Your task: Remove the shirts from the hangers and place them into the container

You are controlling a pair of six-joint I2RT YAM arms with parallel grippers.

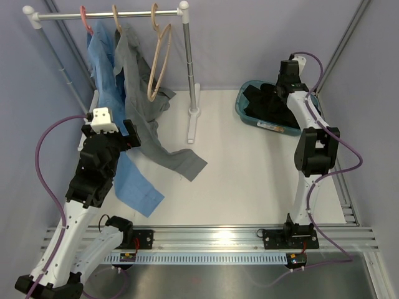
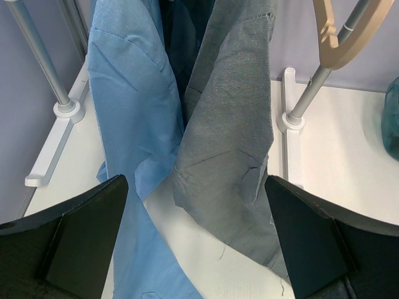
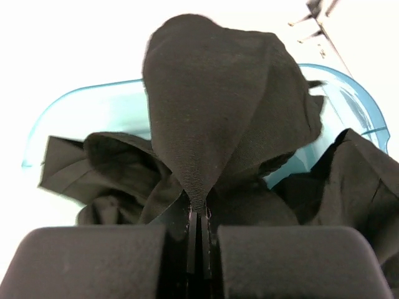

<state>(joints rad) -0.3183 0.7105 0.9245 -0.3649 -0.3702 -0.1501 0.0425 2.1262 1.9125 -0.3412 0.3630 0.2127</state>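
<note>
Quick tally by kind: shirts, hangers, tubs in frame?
Shirts: 3 (black shirt, grey shirt, light blue shirt)
Hangers: 3 (pink hanger, tan hanger carrying grey, bare tan hanger)
Container: 1
Total: 7

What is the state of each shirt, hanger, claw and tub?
black shirt: in tub, fold pinched
grey shirt: hung, end on table
light blue shirt: hung, end on table
bare wooden hanger: on rail
tub: holds black shirt
left claw: open
right claw: shut on black shirt
</note>
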